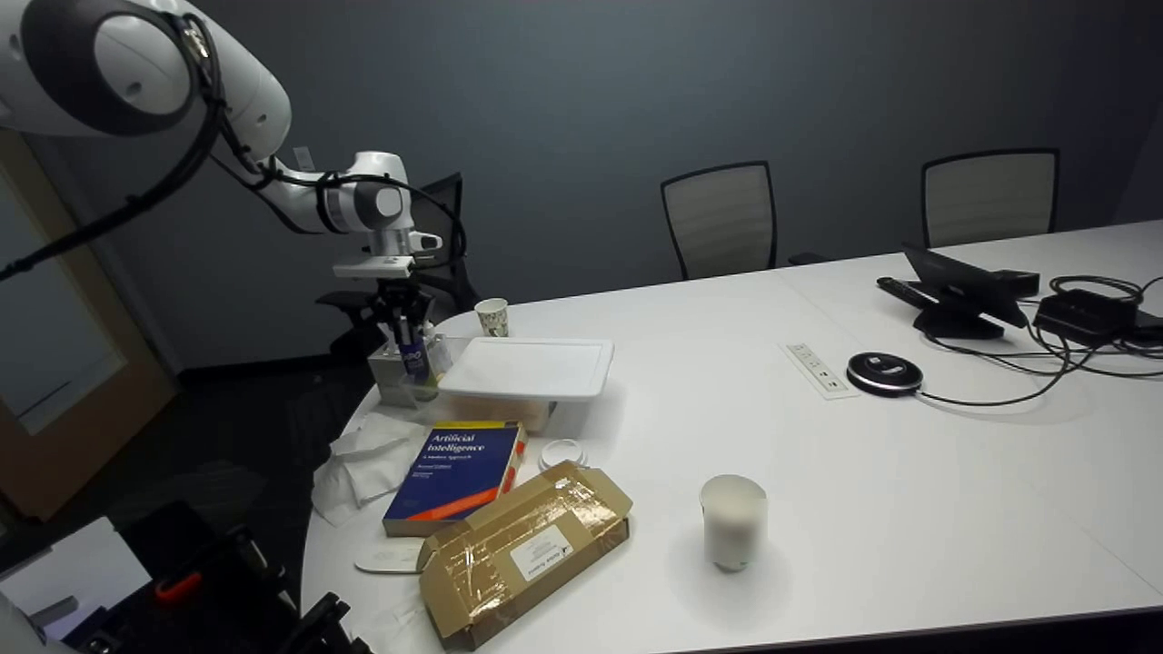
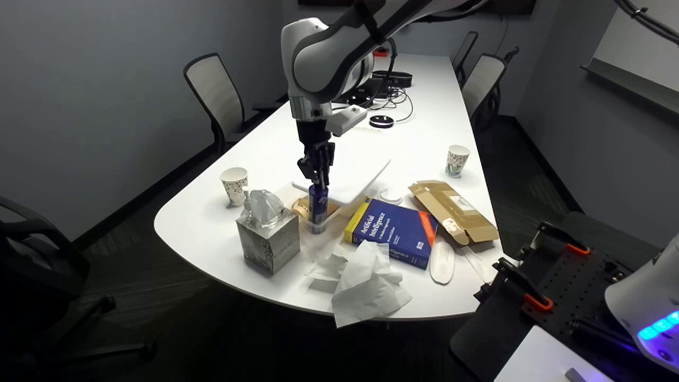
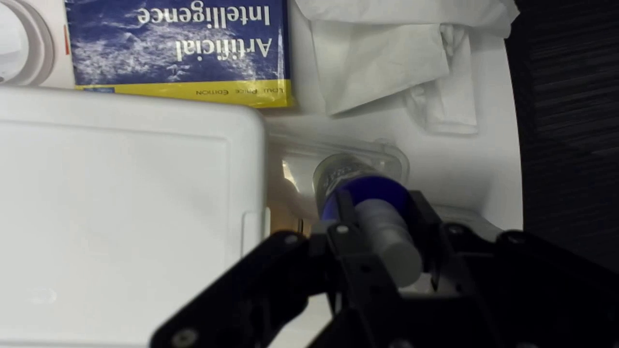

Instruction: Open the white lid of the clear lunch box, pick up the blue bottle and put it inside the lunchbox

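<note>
Your gripper [image 3: 384, 208] is drawn in narrow on the blue bottle [image 3: 370, 186], one finger each side of the cap [image 3: 389, 241]. Reads as a hold, though the pads are too dark to check.

One arm only, so no choice of reach. What your next move turns on: the bottle sits directly below your fingertips, cap up between them, body running on past, long axis close to upright and roughly in line with the fingers. In an exterior view its base [image 2: 316, 228] comes almost straight under the fingertips.

Next out, the clear lunch box [image 3: 394, 162]: in the wrist view the base falls inside the rim, in the uncovered corner, near the wall facing the crumpled white paper [image 3: 377, 67]. Can't tell whether it touches the box floor.

The white lid [image 3: 121, 208] is off that end and lies over the rest of the box, its edge just beside the bottle, apart from it. Opening looks done; I'd put you at the placing step, near the end.

My call: straight down along the bottle's axis until it seats, then spread the fingers. Don't drift lidward: the lid-side linkage looks close to that edge and could nudge it. The bottle seems to stand above the rim, so it may tip once let go.

Further out: book [image 3: 179, 46] by the lid, tissue box [image 2: 271, 245] near the uncovered end.
</note>
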Action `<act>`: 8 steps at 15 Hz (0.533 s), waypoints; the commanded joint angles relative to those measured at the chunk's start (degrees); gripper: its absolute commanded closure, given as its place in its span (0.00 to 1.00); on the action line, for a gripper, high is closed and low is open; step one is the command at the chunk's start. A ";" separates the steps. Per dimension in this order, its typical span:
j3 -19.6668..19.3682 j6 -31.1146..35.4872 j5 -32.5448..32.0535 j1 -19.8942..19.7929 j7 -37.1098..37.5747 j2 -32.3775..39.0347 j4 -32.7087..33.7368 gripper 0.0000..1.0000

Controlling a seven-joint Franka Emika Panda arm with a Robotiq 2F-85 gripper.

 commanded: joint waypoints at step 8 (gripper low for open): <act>0.00 -3.66 -0.39 0.90 -2.04 4.57 5.74 0.36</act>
